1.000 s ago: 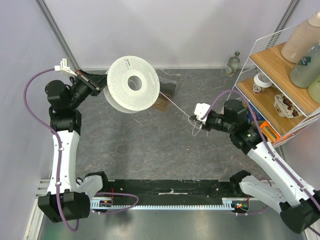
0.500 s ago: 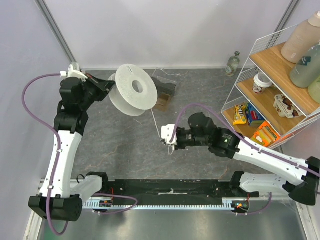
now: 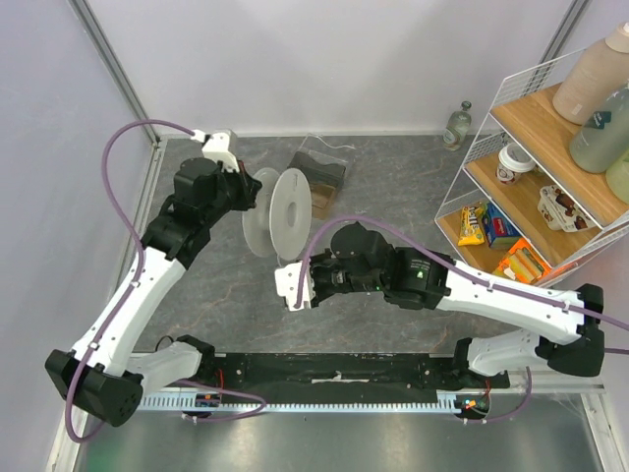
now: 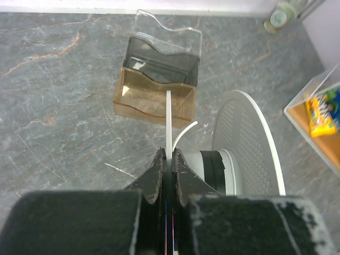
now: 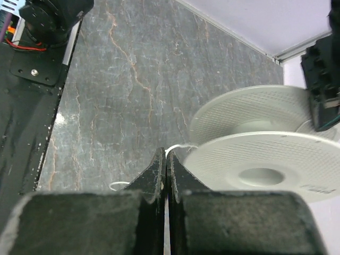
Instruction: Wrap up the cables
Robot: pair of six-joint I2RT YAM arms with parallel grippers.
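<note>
A white perforated spool (image 3: 292,211) hangs above the table, edge-on in the top view. My left gripper (image 3: 248,202) is shut on its left flange, which shows as a white strip (image 4: 168,117) rising from the closed jaws (image 4: 168,154). The hub (image 4: 212,164) and other flange (image 4: 249,143) lie to the right. My right gripper (image 3: 292,295) is just in front of the spool. In the right wrist view it (image 5: 167,152) is shut on the thin white cable (image 5: 179,147), which runs to the spool (image 5: 265,159). A loose cable loop (image 5: 119,185) hangs from my right gripper.
Stacked clear, dark and brown trays (image 3: 319,167) (image 4: 156,79) sit behind the spool. A small glass bottle (image 3: 457,123) stands at the back wall. A wire shelf (image 3: 531,147) with bottles and snack packets is at the right. A black rail (image 3: 334,369) runs along the near edge.
The left arm swung the spool right and turned it from face-up to edge-on. The right gripper moved left and nearer with the cable, from mid-right to below the spool.
</note>
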